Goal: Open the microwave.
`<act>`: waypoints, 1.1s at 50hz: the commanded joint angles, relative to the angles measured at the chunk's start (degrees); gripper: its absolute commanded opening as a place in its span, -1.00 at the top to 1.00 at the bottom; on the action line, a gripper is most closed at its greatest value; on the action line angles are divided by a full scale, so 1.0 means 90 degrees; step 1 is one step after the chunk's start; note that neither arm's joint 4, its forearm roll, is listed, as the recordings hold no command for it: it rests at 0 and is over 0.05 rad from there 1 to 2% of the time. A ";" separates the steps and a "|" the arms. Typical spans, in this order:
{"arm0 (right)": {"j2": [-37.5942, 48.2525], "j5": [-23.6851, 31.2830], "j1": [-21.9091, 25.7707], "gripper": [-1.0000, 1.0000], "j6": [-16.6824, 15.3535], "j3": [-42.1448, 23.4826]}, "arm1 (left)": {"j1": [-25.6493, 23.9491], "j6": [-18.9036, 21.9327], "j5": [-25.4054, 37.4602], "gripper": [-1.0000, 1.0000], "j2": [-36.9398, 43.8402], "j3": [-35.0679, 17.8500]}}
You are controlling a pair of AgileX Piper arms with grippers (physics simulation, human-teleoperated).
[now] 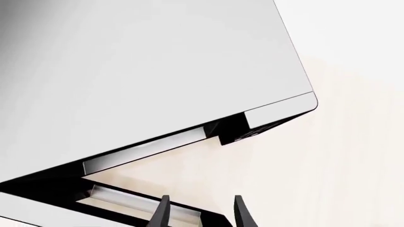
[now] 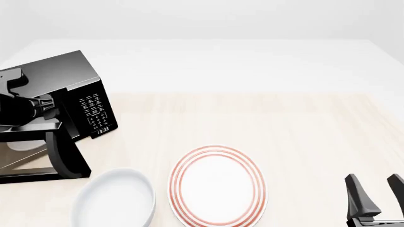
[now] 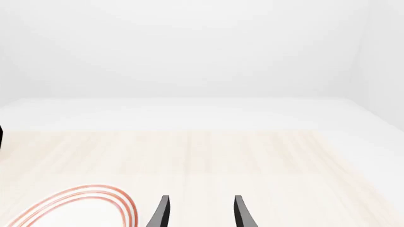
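Note:
The glossy black microwave [image 2: 66, 71] stands at the table's left edge, with its keypad [image 2: 93, 109] and clock display [image 2: 103, 129] facing the middle. Its door [image 2: 66, 158] stands swung out towards the near edge, so the cavity is open. My left arm [image 2: 25, 108] reaches across the door opening. In the left wrist view my left gripper [image 1: 202, 213] is open. The door's top edge [image 1: 126, 201] runs just under its fingers, below the microwave's pale reflecting top [image 1: 158, 71]. My right gripper [image 2: 373, 198] is open and empty at the near right; it also shows in the right wrist view [image 3: 200, 213].
A white plate with red rings [image 2: 216, 186] lies near the front middle, and its rim shows in the right wrist view [image 3: 82, 198]. A white bowl [image 2: 117, 201] sits to its left, just right of the open door. The pale wooden table [image 2: 284, 127] stretches to the right.

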 commanded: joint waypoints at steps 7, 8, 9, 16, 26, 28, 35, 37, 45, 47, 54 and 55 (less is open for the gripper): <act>0.0000 -0.0001 -0.0001 -1.00 0.0000 0.0000 | 0.0011 -0.0026 -0.0061 -1.00 -0.0087 0.0160; 0.0000 -0.0001 -0.0001 -1.00 0.0000 0.0000 | 0.0011 -0.0026 -0.0061 -1.00 -0.0087 0.0160; 0.0000 -0.0001 -0.0001 -1.00 0.0000 0.0000 | 0.0011 -0.0026 -0.0061 -1.00 -0.0087 0.0160; 0.0000 0.0000 0.0000 -1.00 0.0001 0.0000 | 0.0004 -0.0039 -0.0077 -1.00 -0.0127 0.0210; 0.0000 0.0000 0.0000 -1.00 0.0000 0.0000 | 0.0003 -0.0045 -0.0088 -1.00 -0.0176 0.0266; 0.0000 0.0000 0.0000 -1.00 0.0000 0.0000 | 0.0003 -0.0045 -0.0088 -1.00 -0.0176 0.0266; 0.0000 -0.0001 0.0001 -1.00 0.0000 0.0000 | -0.0047 -0.0075 -0.0090 -1.00 -0.0268 0.0355; 0.0000 0.0000 0.0000 -1.00 -0.0002 0.0000 | -0.0030 -0.0052 -0.0065 -1.00 -0.0290 0.0345; 0.0000 0.0000 0.0001 -1.00 -0.0003 0.0000 | -0.0042 -0.0074 -0.0069 -1.00 -0.0372 0.0407; 0.0000 0.0000 -0.0002 -1.00 0.0001 0.0000 | -0.0045 -0.0076 -0.0093 -1.00 -0.0382 0.0453; 0.0000 0.0001 0.0000 -1.00 0.0001 0.0000 | -0.0007 -0.0050 -0.0058 -1.00 -0.0479 0.0500; 0.0000 0.0001 0.0000 -1.00 0.0001 0.0000 | -0.0007 -0.0050 -0.0058 -1.00 -0.0479 0.0500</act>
